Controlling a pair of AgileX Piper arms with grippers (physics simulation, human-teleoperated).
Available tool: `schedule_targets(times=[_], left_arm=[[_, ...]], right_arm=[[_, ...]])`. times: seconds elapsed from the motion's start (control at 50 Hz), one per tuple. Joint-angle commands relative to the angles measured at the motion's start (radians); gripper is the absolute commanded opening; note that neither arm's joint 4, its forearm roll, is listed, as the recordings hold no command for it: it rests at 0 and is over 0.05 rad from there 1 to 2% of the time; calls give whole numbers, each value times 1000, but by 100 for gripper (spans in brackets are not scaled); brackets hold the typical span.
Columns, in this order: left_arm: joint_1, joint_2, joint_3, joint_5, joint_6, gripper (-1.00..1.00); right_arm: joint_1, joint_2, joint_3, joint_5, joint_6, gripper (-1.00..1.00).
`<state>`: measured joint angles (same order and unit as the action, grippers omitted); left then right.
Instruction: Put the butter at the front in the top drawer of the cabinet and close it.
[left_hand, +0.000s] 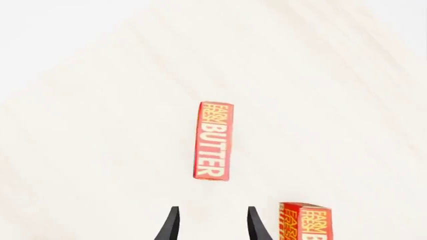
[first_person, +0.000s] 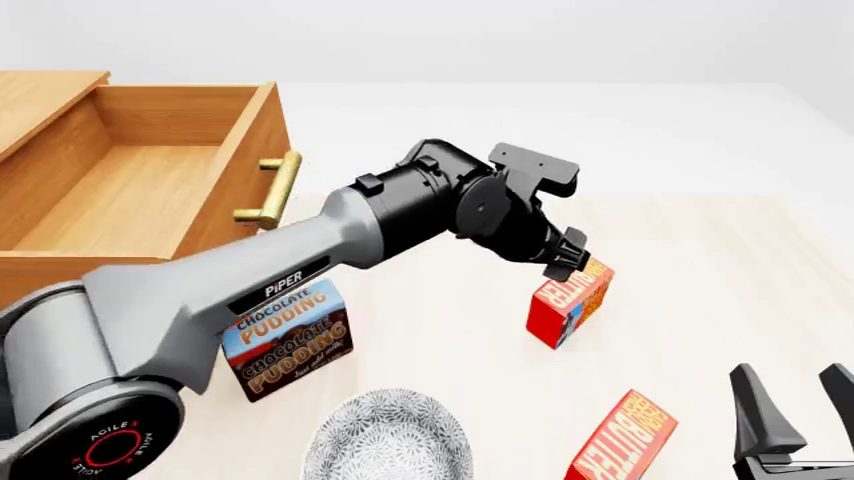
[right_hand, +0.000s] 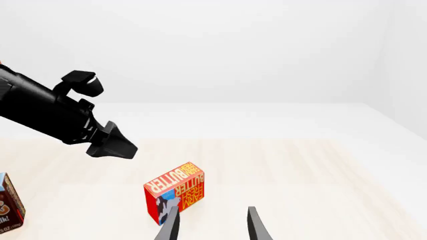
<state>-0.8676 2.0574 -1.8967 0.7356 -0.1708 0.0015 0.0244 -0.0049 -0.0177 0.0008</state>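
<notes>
While it lies on the desk (first_person: 747, 260), the front butter (first_person: 625, 437) has its long axis tilted, lettering running up toward the far right. Just beyond it stands the second butter box (first_person: 566, 303). The left claw (first_person: 571, 258) hovers above that box, fingers apart, holding nothing. The right claw (first_person: 794, 410) is open and empty. The top drawer (first_person: 147, 180) of the cabinet (first_person: 40, 95) is pulled out; the pudding box (first_person: 291, 345) and a plate (first_person: 387, 440) are near.
</notes>
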Motion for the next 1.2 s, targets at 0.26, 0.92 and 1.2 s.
schedule_targets(times=[0.26, 0.92, 1.2], left_arm=[[9, 72, -21, -29, -18, 100], [6, 176, -88, -37, -45, 100], [-18, 225, -108, -54, -78, 100]], right_arm=[[0, -2, 1, 1, -1, 100], [0, -2, 1, 1, 0, 100], [0, -2, 1, 1, 0, 100]])
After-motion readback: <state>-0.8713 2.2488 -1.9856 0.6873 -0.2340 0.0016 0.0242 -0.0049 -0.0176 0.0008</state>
